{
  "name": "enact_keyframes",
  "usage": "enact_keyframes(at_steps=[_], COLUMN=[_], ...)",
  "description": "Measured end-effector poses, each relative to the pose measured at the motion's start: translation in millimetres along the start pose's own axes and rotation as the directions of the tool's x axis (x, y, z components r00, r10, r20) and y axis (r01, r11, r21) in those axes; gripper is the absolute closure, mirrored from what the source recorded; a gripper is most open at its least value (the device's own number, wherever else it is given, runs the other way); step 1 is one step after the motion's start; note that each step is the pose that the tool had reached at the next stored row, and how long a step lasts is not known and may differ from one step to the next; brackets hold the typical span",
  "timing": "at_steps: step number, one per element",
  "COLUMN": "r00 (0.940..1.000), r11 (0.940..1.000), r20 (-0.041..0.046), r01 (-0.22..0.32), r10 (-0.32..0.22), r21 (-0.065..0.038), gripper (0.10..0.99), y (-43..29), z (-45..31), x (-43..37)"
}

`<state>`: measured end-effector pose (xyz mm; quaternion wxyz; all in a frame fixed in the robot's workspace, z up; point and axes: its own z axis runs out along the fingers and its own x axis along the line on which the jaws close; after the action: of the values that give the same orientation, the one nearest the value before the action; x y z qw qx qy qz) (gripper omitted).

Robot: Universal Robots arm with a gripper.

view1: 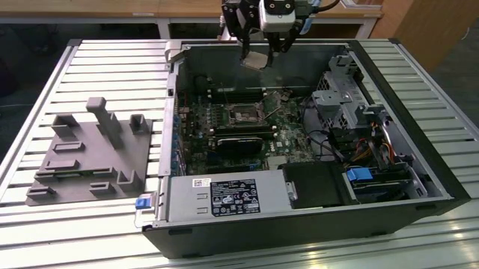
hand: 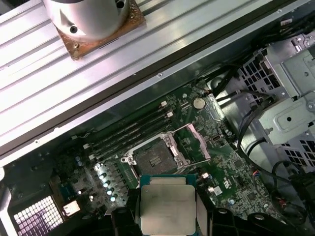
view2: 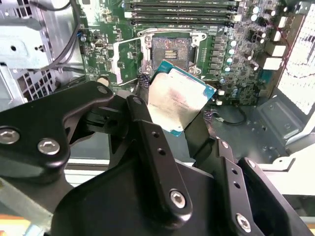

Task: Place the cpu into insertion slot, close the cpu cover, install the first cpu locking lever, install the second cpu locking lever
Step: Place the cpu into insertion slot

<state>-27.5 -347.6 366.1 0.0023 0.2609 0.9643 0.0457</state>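
slatted metal table (view1: 75, 67), open computer case (view1: 299, 230), jaws pointing down above it, pinching the tilted cpu (view2: 179, 101)

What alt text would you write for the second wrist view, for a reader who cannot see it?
A black pincer grips a tilted silver square chip by two opposite edges, over the green circuit board inside a computer case. The empty square socket lies near the chip, with long black memory slots beside it.
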Motion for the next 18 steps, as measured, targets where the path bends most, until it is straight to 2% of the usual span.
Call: enact_keyframes(at_steps=[5, 10, 18], r00=[0.9979, 0.9924, 0.9759], r11=[0.9979, 0.9925, 0.9761], r20=[0.0057, 0.0109, 0.0190], r01=[-0.065, -0.123, -0.217], r10=[0.065, 0.123, 0.217], r21=[-0.001, -0.003, -0.006], gripper=[0.549, 0.549, 0.549], y=[0.0, 0.0, -0.1], z=[0.4, 0.6, 1.2], x=[0.0, 0.0, 0.0])
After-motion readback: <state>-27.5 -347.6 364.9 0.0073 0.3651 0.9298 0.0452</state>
